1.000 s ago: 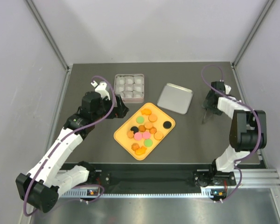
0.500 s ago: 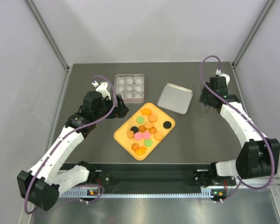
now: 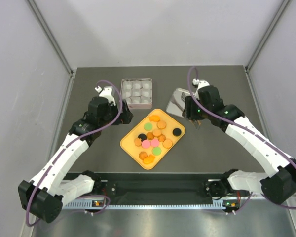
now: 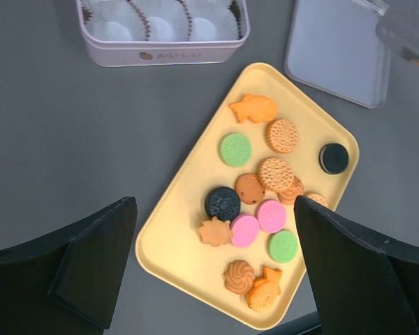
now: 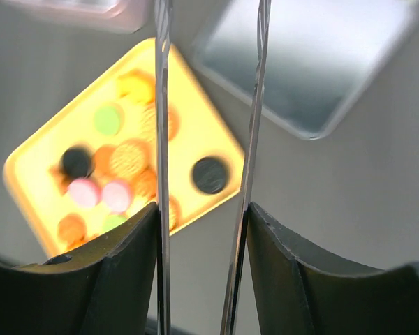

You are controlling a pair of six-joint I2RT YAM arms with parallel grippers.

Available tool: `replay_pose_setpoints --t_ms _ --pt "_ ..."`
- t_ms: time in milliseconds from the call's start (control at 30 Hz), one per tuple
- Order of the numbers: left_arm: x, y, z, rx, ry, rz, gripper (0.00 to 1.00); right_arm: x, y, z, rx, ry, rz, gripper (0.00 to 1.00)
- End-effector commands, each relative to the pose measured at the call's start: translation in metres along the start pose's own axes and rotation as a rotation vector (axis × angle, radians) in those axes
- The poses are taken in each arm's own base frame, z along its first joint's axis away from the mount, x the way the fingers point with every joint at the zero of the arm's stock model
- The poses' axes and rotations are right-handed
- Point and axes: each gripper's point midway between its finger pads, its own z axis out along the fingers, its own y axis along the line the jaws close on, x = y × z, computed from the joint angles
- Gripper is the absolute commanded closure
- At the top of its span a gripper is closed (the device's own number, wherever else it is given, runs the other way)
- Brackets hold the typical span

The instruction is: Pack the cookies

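Top view. We see the cookies [image 3: 153,136] lying flat and loose on a yellow tray [image 3: 128,144] at the centre of the dark worktop [image 3: 202,148]. Most are orange, with a few pink, green and black. One black cookie [image 3: 177,132] sits apart from the others, towards the tray's 3 o'clock corner. None is in the tin [image 4: 160,54], which stands open at 11 o'clock from the tray, its white paper cups [image 3: 136,90] bare. The lid [image 3: 174,98] lies flat at 1 o'clock from the tray, just clear of it.

The left gripper [image 3: 127,112] hangs at 10 o'clock from the tray, beside the tin. Its jaws are spread wide and released, grasping nothing. The right gripper [image 3: 190,109] hovers over the lid's 6 o'clock edge, near the tray's 1 o'clock rim. The arms of the thin clear tongs it holds stand apart, with nothing between them. In the right wrist view we look down between them onto the tray's corner, where the lone black cookie lies.
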Motion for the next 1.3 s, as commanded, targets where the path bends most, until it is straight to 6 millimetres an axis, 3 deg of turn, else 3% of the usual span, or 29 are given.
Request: replay_pose_setpoints --t_ms 0,167,467,667,867,1267 --pt "-0.026 0.011 -0.01 -0.084 -0.088 0.0 0.01 0.0 0.047 -0.026 -0.183 0.012 -0.06 0.5" --pt "-0.045 0.021 -0.018 -0.163 -0.142 -0.047 0.01 0.038 0.095 -0.037 -0.301 0.102 -0.181 0.52" --pt "-0.078 0.02 -0.039 -0.16 -0.24 -0.082 0.01 0.071 0.142 -0.042 -0.385 0.166 -0.297 0.55" --pt "-0.079 0.018 -0.041 -0.147 -0.238 -0.075 0.01 0.093 0.166 -0.033 -0.393 0.211 -0.377 0.57" --pt "-0.077 0.019 -0.043 -0.141 -0.246 -0.076 0.01 0.106 0.174 -0.018 -0.381 0.243 -0.404 0.58" --pt "-0.072 0.024 -0.04 -0.149 -0.236 -0.069 0.01 0.118 0.186 -0.007 -0.395 0.284 -0.431 0.6"
